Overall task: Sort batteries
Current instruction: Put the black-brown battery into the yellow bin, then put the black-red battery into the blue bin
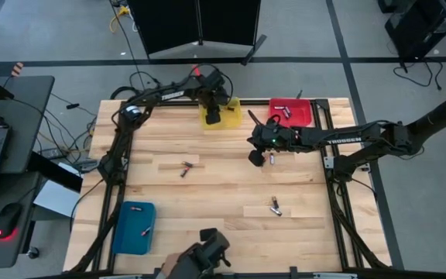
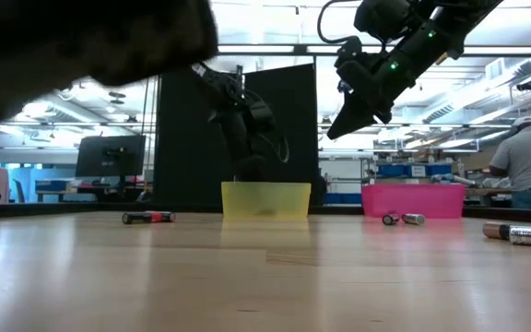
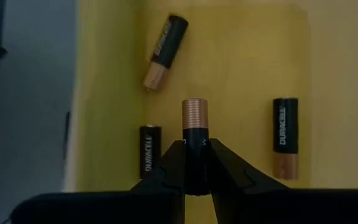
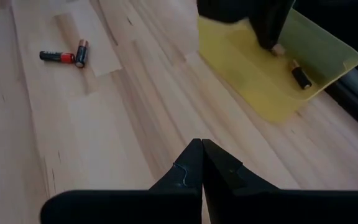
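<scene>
The yellow bin (image 1: 221,111) stands at the table's far edge, the red bin (image 1: 291,112) to its right. My left gripper (image 1: 213,116) reaches down into the yellow bin, shut on a black and copper battery (image 3: 194,124). Three more batteries (image 3: 165,53) (image 3: 150,151) (image 3: 285,138) lie flat on the bin's floor. My right gripper (image 1: 255,157) hangs shut and empty above the table, in front of the red bin, beside a loose battery (image 1: 271,159). Other batteries lie on the wood (image 1: 186,168) (image 1: 274,206). The blue bin (image 1: 134,226) at the near left holds two. My left gripper pinches the battery's black body (image 3: 195,144) between its two fingers. The battery lies along the fingers, its copper end (image 3: 194,112) sticking out past the fingertips. The fingers come slanting down from above into the yellow bin. Whether the battery's end touches the bin floor I cannot tell.
The red bin holds a few batteries (image 1: 283,109). A dark object (image 1: 206,249) sits at the table's near edge and blocks the low view's upper left. A person (image 2: 528,161) stands in the room beyond the table. Bare wood lies across the table's middle.
</scene>
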